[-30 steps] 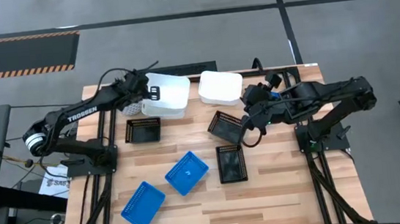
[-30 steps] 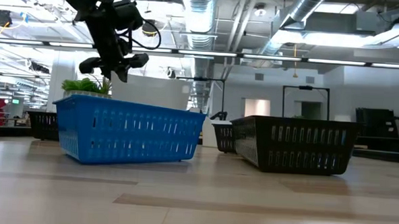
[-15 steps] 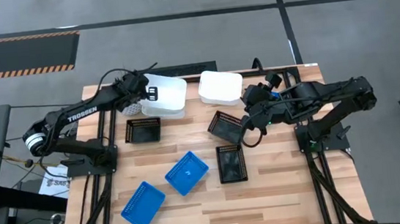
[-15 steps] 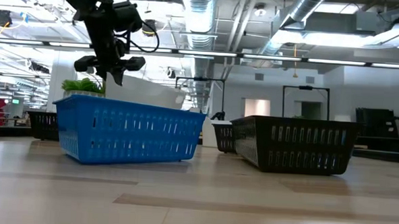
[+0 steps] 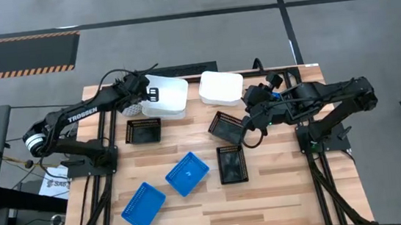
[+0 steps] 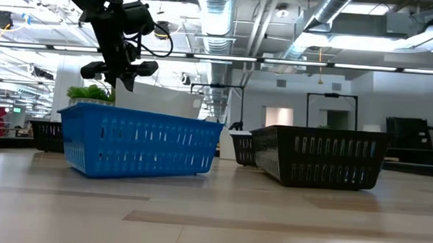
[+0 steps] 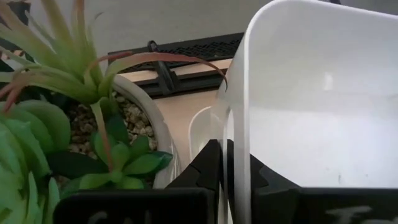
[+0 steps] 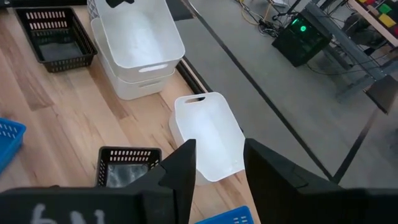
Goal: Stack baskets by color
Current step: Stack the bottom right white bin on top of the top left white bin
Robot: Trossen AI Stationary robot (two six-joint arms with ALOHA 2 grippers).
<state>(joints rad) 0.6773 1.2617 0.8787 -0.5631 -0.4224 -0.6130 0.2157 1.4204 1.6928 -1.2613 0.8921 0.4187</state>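
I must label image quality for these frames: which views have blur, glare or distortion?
Left wrist view: the potted plant is soft, too close to the lens; the white basket looks washed out. Low view: near blue basket looms large, ceiling lights glare. High view: even light, sharp. Right wrist view: table edge looks slanted.

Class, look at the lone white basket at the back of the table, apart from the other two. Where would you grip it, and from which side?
Grip the white basket by a short end wall, coming from above. It sits upright, open side up, its thin rim exposed, with a handle slot there.
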